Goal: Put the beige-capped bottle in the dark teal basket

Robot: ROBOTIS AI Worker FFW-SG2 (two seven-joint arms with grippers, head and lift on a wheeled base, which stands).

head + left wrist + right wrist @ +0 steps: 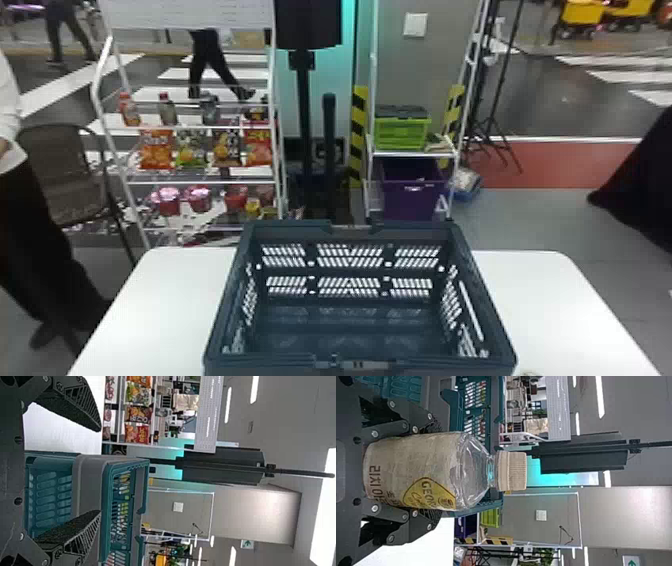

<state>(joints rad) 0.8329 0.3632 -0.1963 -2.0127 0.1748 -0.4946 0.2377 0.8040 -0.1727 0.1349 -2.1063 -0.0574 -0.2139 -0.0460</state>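
Bottle [419, 463] upright, beige cap [512, 471] upward

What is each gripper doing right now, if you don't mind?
Left gripper: open, holding nothing.
Right gripper: closed on the beige-capped bottle.

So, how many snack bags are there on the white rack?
4, in a row, left to right: orange bag, green bag, dark bag, red bag. More may hide behind.
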